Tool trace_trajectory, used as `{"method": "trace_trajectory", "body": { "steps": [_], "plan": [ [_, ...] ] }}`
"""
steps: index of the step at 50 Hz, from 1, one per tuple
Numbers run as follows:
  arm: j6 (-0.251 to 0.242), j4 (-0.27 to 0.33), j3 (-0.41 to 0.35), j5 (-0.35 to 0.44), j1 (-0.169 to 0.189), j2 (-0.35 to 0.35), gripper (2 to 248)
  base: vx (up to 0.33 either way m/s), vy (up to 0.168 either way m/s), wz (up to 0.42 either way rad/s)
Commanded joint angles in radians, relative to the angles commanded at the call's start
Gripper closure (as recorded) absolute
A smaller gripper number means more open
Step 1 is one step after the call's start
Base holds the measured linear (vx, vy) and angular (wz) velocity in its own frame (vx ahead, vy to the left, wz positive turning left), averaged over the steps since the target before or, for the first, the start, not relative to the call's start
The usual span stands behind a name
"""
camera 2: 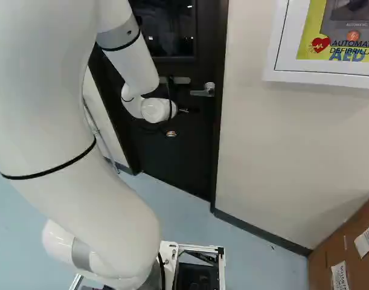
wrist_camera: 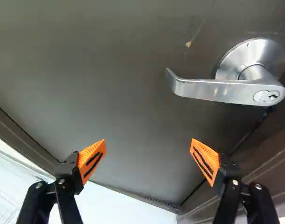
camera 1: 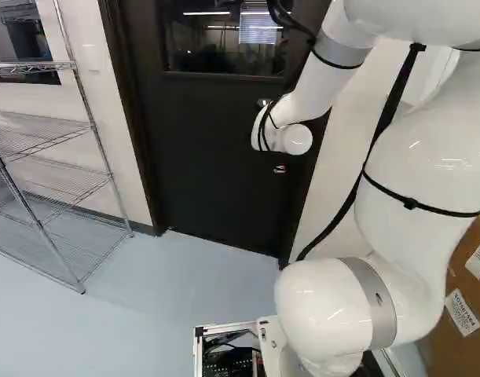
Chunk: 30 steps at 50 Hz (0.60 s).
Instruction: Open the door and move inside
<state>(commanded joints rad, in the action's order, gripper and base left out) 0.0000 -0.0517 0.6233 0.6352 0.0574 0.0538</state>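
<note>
The black door [camera 1: 216,157] stands closed in its frame. Its silver lever handle [camera 2: 202,92] shows just beside the wrist in the right base view. Mostly hidden by the white wrist, the gripper [camera 2: 171,133] shows only a small part close before the door. In the wrist view the gripper [wrist_camera: 148,145] is open, its orange-padded fingers wide apart with nothing between them. The lever [wrist_camera: 221,90] lies ahead of and above the fingers, over toward the finger on the frame side. No contact shows between the fingers and lever.
A wire shelf [camera 1: 47,173] stands against the wall left of the door. Cardboard boxes [camera 2: 344,248] sit at the right of the right base view. A white defibrillator cabinet [camera 2: 320,75] hangs on the wall right of the door.
</note>
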Motion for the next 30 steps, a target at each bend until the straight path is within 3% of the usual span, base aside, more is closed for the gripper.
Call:
{"method": "trace_trajectory", "body": {
  "steps": [30],
  "plan": [
    [0.0,0.0,0.0,0.0,0.0,0.0,3,0.0,0.0,0.0]
  ]
}}
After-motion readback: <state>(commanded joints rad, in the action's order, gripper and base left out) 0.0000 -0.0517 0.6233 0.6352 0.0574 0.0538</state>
